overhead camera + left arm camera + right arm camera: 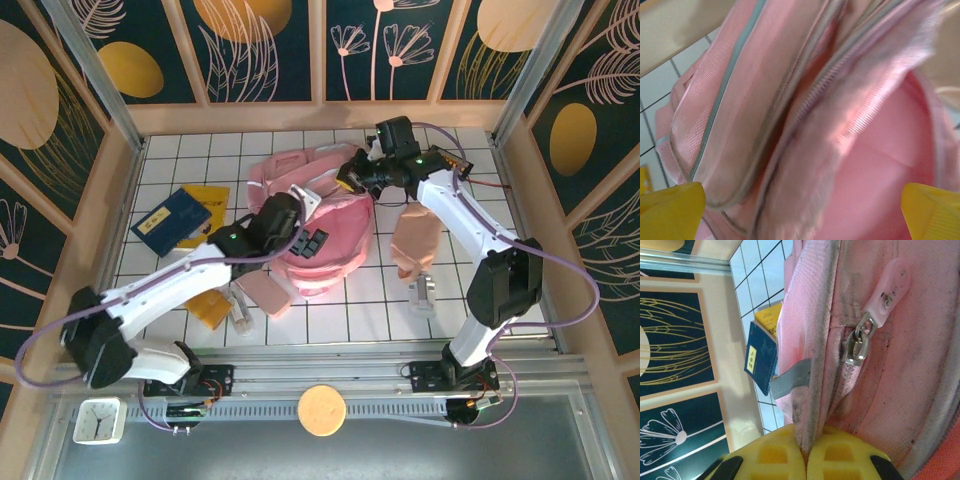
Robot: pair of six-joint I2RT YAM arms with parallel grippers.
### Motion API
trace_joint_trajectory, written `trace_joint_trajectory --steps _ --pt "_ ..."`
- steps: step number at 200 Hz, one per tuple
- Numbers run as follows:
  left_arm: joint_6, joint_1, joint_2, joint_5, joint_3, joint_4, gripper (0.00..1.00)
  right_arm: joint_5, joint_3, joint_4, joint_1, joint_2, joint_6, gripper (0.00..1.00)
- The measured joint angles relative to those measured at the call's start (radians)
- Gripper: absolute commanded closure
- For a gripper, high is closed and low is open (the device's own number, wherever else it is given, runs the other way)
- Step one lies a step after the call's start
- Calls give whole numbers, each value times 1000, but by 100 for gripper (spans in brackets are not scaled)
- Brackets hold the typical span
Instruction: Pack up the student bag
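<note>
While right jaws pinch the student bag (345, 230), left jaws gape over its blurred interior.

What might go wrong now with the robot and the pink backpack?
1. The right fingers pinch only the thin seam of the student bag, just below its zipper pull. If that seam slips out, the opening may flop shut.
2. The left fingers stand wide open right over the bag's mouth, so they might snag the loose fabric when that arm moves.
</note>
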Motion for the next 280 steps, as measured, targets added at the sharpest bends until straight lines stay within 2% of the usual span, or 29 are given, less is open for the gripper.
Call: trace_joint_trajectory --steps 12,19,31,39,41,45,47,59,72,84,99,118,133,159,184,208,239,280 --pt "10 1 67 -41 40 -3 2 0 0 2 5 0 7 100" --pt "13 1 98 -60 61 -5 7 -1 0 4 8 0 12 100" --pt "12 2 145 -96 97 -9 39 -3 0 9 9 0 19 100" --pt "16 2 169 -117 117 -18 67 -4 0 13 10 0 22 100" --pt "19 2 175 -125 124 -21 77 -4 0 15 10 0 22 100" --pt "18 2 187 -134 136 -29 96 -4 0 18 10 0 22 93" --pt "18 2 193 -139 143 -35 100 -4 0 19 10 0 22 89" --pt "6 5 230 -162 187 -65 100 -8 -4 35 5 0 21 61" --pt "-5 16 267 -156 233 -109 100 -10 -16 59 -6 -19 7 41" --pt "-26 30 294 -128 272 -145 100 3 -51 72 -25 -73 -18 32" --pt "-55 60 311 -80 319 -200 100 33 -126 61 -68 -187 -62 29" --pt "-87 96 327 -34 398 -262 100 73 -266 44 -134 -370 -92 29" --pt "-108 117 348 -1 471 -306 100 83 -413 46 -146 -505 -87 32" --pt "-139 132 372 45 541 -349 100 76 -658 87 -69 -597 -49 47" --pt "-166 132 385 85 574 -380 100 78 -713 182 24 -488 -50 68" --pt "-185 132 408 116 604 -402 100 74 -698 325 74 -360 -81 69" --pt "-204 139 453 146 671 -440 100 95 -722 483 84 -194 -138 79" --pt "-211 224 497 232 860 -551 100 131 -872 639 66 -128 -176 82"
